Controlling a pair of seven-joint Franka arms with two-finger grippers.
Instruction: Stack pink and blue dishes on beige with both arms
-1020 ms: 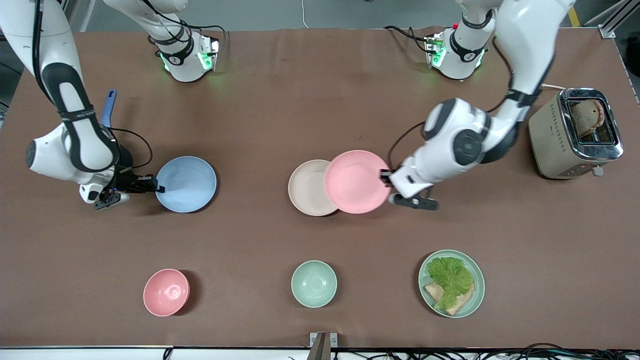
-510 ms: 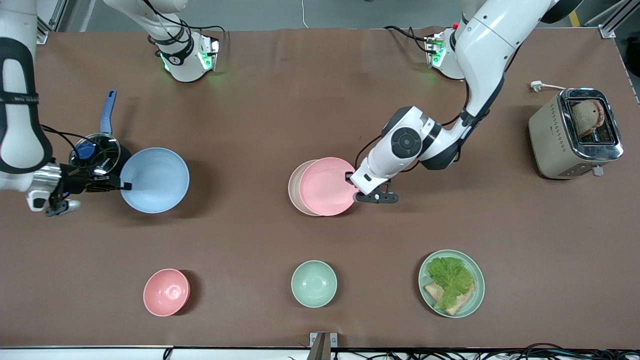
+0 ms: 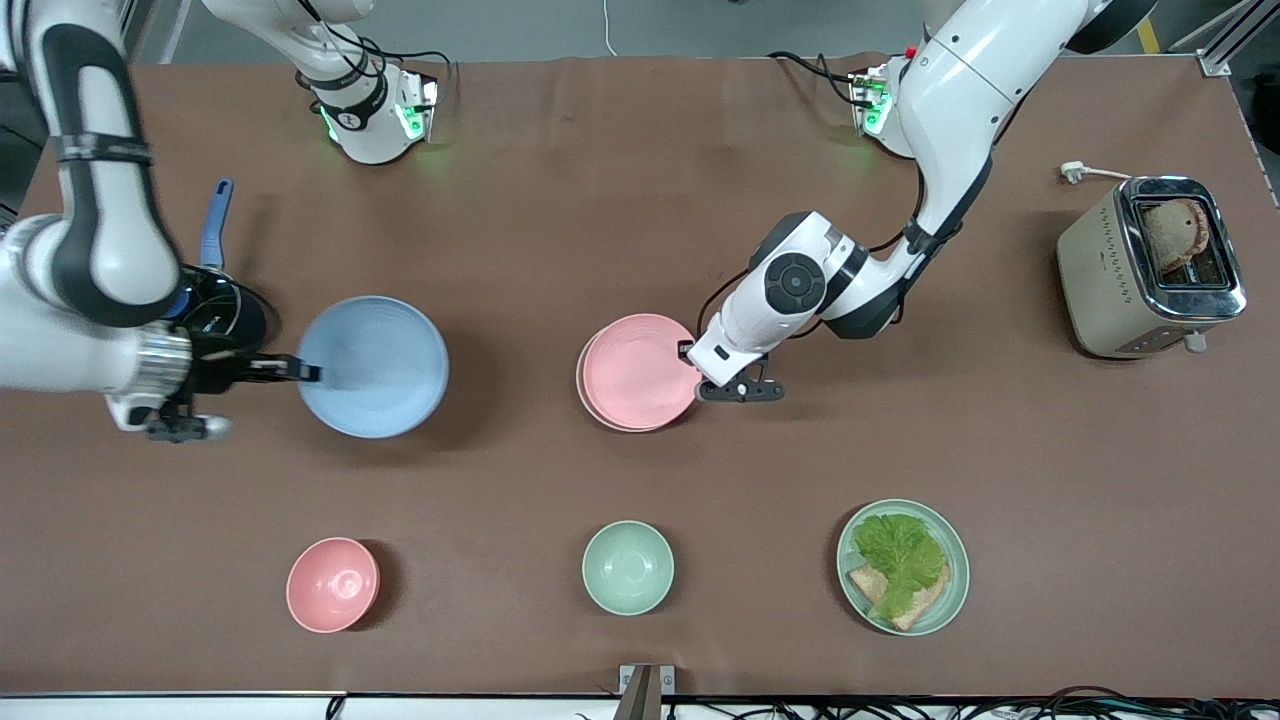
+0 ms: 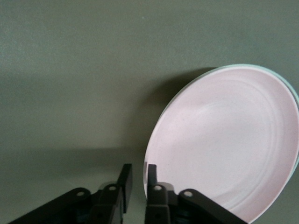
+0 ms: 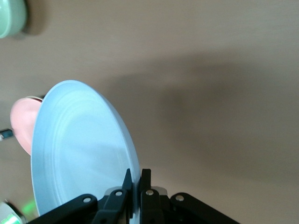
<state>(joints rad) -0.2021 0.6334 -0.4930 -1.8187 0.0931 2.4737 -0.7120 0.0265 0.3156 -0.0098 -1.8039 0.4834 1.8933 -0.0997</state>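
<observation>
- Counting the wide plates gives four: one pink plate (image 3: 640,370), one blue plate (image 3: 373,366), one beige plate (image 3: 584,395) and one mint-green plate (image 3: 953,580) carrying lettuce and bread.
- Two smaller bowls stand nearer the front camera than the beige plate: a pink bowl (image 3: 332,584) toward the right arm's end and a mint-green bowl (image 3: 627,567) almost straight in line with the beige plate.
- The pink plate lies on top of the beige plate, covering nearly all of it; only a thin beige crescent shows along the edge toward the right arm's end.
- The left hand (image 3: 690,352) sits at the pink plate's rim on the side toward the left arm's end, its fingers (image 4: 125,179) slightly parted with the rim in the gap between them.
- The right hand (image 3: 308,372) pinches the blue plate by its rim and holds it up over the table, well apart from the beige plate toward the right arm's end; a shadow lies beneath it.
- A black pan (image 3: 222,305) with a blue handle sits beside the right hand, and a toaster (image 3: 1150,265) stands at the left arm's end, well apart from the beige plate.
- Bare brown table (image 3: 560,200) lies between the blue plate and the beige plate, and between the beige plate and the bowls.
</observation>
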